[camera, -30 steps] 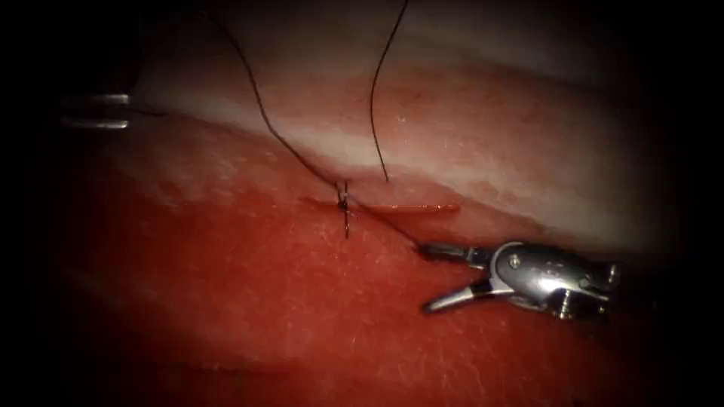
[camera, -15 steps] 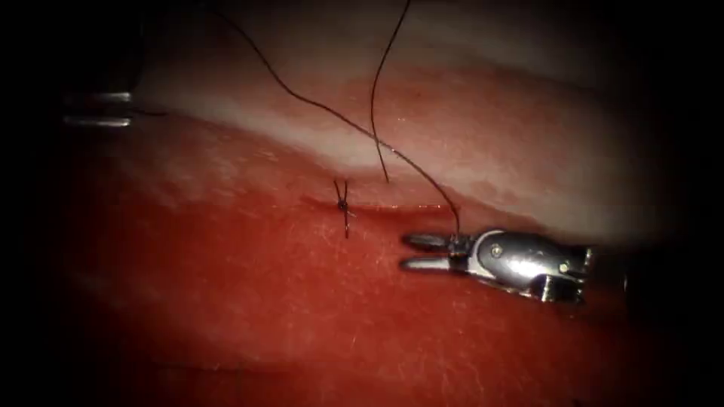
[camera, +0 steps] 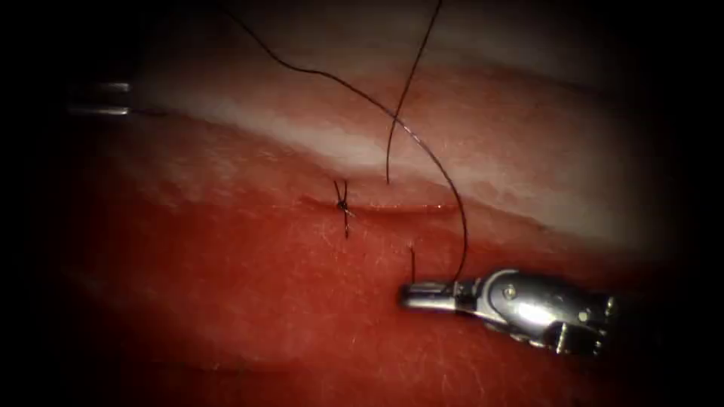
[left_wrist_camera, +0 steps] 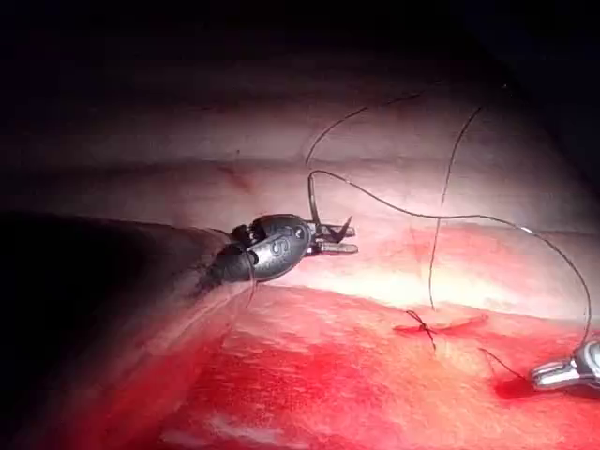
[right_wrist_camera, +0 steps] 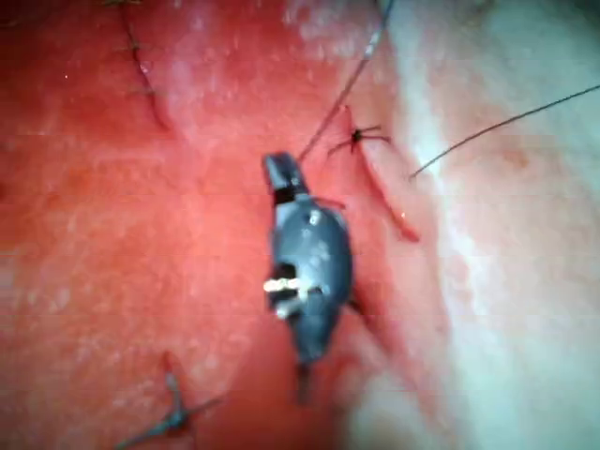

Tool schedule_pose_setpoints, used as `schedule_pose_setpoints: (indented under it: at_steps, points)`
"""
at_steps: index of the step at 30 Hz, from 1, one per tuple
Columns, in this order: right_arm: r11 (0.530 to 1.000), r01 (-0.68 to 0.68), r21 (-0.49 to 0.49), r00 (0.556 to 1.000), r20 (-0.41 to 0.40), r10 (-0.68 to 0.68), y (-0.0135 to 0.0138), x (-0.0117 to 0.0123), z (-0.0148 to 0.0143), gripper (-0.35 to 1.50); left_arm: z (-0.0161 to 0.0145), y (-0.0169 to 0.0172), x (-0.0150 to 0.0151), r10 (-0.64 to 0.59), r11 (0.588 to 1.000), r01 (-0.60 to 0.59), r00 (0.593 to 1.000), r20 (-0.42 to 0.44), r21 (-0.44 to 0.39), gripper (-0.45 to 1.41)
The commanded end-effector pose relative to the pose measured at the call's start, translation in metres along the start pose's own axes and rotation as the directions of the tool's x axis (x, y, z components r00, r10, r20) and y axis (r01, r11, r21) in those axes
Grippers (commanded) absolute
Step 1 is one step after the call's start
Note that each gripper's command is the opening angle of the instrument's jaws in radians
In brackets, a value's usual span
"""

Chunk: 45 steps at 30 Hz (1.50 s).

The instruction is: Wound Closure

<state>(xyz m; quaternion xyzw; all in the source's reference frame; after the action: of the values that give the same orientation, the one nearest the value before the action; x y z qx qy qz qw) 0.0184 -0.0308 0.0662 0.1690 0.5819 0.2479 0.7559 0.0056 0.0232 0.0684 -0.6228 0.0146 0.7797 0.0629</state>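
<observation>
One knotted stitch (camera: 343, 204) with short cut tails sits at the left end of the cut (camera: 392, 206) in the tissue (camera: 226, 286); to its right a thread runs through both sides of the cut, not yet tied. The right tool (camera: 424, 295), jaws closed on the thread (camera: 430, 158), lies below the cut. The left tool (left_wrist_camera: 339, 240) grips the needle (left_wrist_camera: 311, 199), clear of the tissue.

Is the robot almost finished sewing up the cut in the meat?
Not nearly. Done: one knot sits at the left end of the cut. In hand: the right gripper is shut on the thread; the left gripper holds the needle, seemingly near one end, clear of the tissue. Left: the thread through the tissue right of the knot still has to be tied.
</observation>
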Motion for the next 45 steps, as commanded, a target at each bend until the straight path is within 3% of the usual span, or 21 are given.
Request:
schedule_pose_setpoints:
  at_steps: [1,12,17,19,20,22,24,25,36,45]
  points:
    - [1.000,0.008,0.013,1.000,0.007,-0.008,-0.0014,-0.0005,0.0013,-0.35,0.0005,-0.0005,-0.0004,0.002,1.000,-0.002,1.000,-0.001,0.001,-0.45]
    - [0.997,0.036,0.067,0.998,0.053,-0.039,-0.0061,-0.0008,0.0025,-0.35,-0.0001,-0.0005,-0.0004,0.002,1.000,-0.002,1.000,-0.001,-0.002,-0.45]
    - [0.994,0.041,0.104,0.998,0.040,-0.045,-0.0090,0.0004,0.0030,-0.35,-0.0003,-0.0007,-0.0007,0.001,1.000,-0.001,1.000,0.002,-0.001,-0.45]
    - [0.993,0.058,0.099,0.998,0.006,-0.059,-0.0084,0.0008,0.0029,-0.35,-0.0006,-0.0009,-0.0008,0.000,1.000,0.000,1.000,0.004,-0.002,-0.45]
    - [0.993,0.075,0.096,0.997,-0.004,-0.075,-0.0081,0.0009,0.0028,-0.10,-0.0009,-0.0010,-0.0008,0.000,1.000,0.000,1.000,0.006,-0.001,-0.45]
    - [0.991,0.105,0.081,0.994,-0.031,-0.102,-0.0070,0.0006,0.0026,0.67,-0.0014,-0.0013,-0.0009,-0.003,1.000,0.003,1.000,0.009,0.001,-0.45]
    - [0.992,0.107,0.074,0.994,-0.032,-0.104,-0.0060,0.0003,0.0024,1.16,-0.0022,-0.0017,-0.0010,-0.007,1.000,0.006,1.000,0.013,0.010,-0.45]
    - [0.992,0.110,0.069,0.994,-0.030,-0.108,-0.0053,0.0000,0.0024,1.26,-0.0026,-0.0019,-0.0010,-0.008,1.000,0.008,1.000,0.014,0.013,-0.45]
    - [0.981,0.191,-0.041,0.981,-0.034,-0.192,0.0020,-0.0009,0.0012,1.28,-0.0083,-0.0040,-0.0007,-0.037,0.997,0.035,0.999,0.021,0.076,-0.45]
    - [0.969,0.228,-0.097,0.973,-0.012,-0.230,0.0056,-0.0024,0.0028,1.23,-0.0072,-0.0038,-0.0014,-0.034,0.996,0.032,0.999,0.026,0.089,-0.45]
